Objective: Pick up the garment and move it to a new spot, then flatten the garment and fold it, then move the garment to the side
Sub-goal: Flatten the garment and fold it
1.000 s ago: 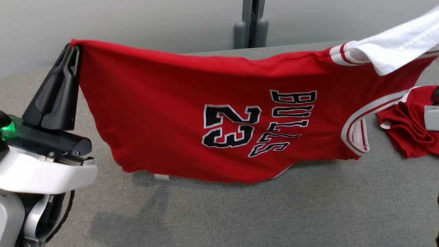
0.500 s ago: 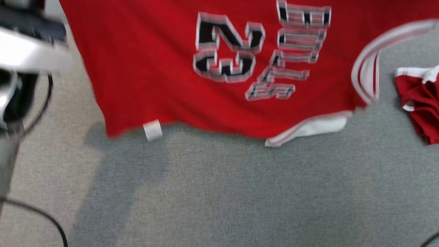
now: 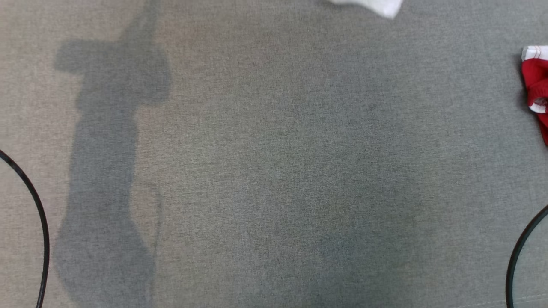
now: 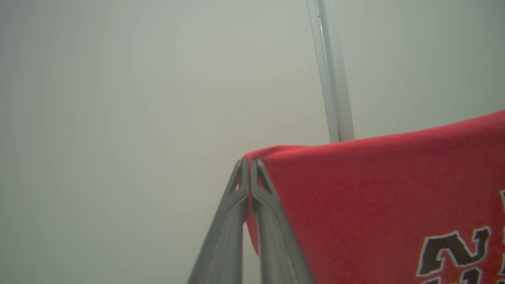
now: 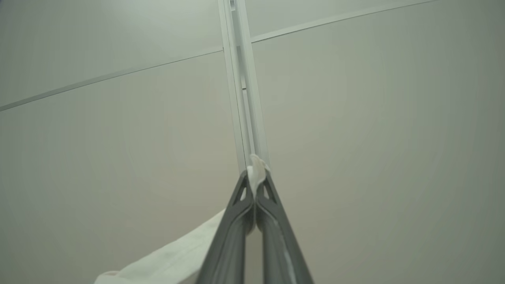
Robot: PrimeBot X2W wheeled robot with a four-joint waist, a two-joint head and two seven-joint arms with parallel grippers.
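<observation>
The garment point(image 4: 375, 197) is a red jersey with black, white-edged numerals, hanging in the air against a pale wall in the left wrist view. My left gripper point(image 4: 249, 161) is shut on its top corner, fingers pressed together over the red cloth. My right gripper point(image 5: 255, 173) is shut on a white fold of fabric that sticks out past the tips, and a white strip point(image 5: 169, 260) trails down to its left. In the head view a white scrap of fabric point(image 3: 368, 5) dips in at the top edge.
The grey cloth-covered table point(image 3: 278, 171) spreads below, with an arm's shadow point(image 3: 111, 171) at the left. A second crumpled red and white garment point(image 3: 537, 85) lies at the right edge. Black cables curve in at the left point(image 3: 40, 222) and the right point(image 3: 516, 252).
The head camera has tilted down, so the hanging jersey and my left gripper have slid out past the picture's top. Both grips are still shut.
</observation>
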